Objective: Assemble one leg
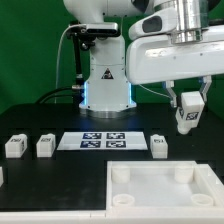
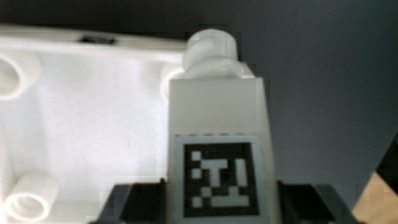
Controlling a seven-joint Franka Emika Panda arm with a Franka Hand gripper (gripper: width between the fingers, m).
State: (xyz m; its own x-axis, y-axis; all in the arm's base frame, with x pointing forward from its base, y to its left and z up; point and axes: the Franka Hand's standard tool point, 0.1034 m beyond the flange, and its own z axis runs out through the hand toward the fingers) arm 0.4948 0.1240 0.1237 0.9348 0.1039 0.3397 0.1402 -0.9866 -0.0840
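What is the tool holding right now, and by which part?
The tool holds one leg, clamped across its tagged end. The narrow round tip is free and points toward the tabletop.

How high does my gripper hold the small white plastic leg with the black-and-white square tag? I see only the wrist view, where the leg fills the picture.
Observer: In the exterior view the gripper holds the leg in the air, touching nothing below; the large white square tabletop lies lower in the picture.
Operator: Are other such legs in sight?
Observer: Yes, three lie on the dark table: an outer leg and an inner leg at the exterior view's left, and a third leg by the tabletop's far edge.
Operator: What lies between them?
Observer: The flat white marker board, between the inner leg and the third leg.
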